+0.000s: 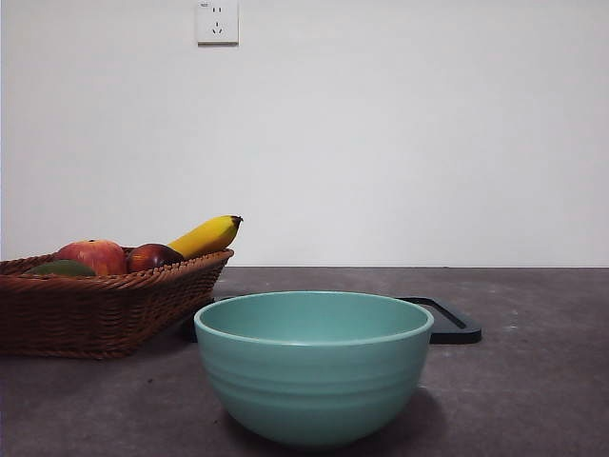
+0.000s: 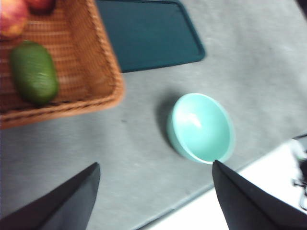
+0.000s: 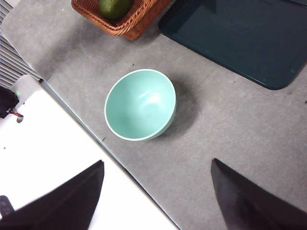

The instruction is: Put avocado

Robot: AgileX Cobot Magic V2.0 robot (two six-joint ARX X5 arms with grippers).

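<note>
The avocado (image 2: 33,72), dull dark green and oval, lies in the wicker basket (image 2: 103,62). It shows in the right wrist view (image 3: 115,7) and as a green sliver in the front view (image 1: 59,269). A teal bowl (image 1: 314,367) stands empty at the table's front; it also shows in the left wrist view (image 2: 201,127) and the right wrist view (image 3: 140,104). My left gripper (image 2: 156,191) is open and empty, high above the table between basket and bowl. My right gripper (image 3: 158,191) is open and empty, high above the table's front edge near the bowl.
The basket (image 1: 105,305) at the left also holds a red-yellow apple (image 1: 93,256), a dark red fruit (image 1: 152,256) and a banana (image 1: 206,235). A dark tray (image 1: 447,319) lies behind the bowl and shows in the wrist views (image 2: 148,33) (image 3: 240,38).
</note>
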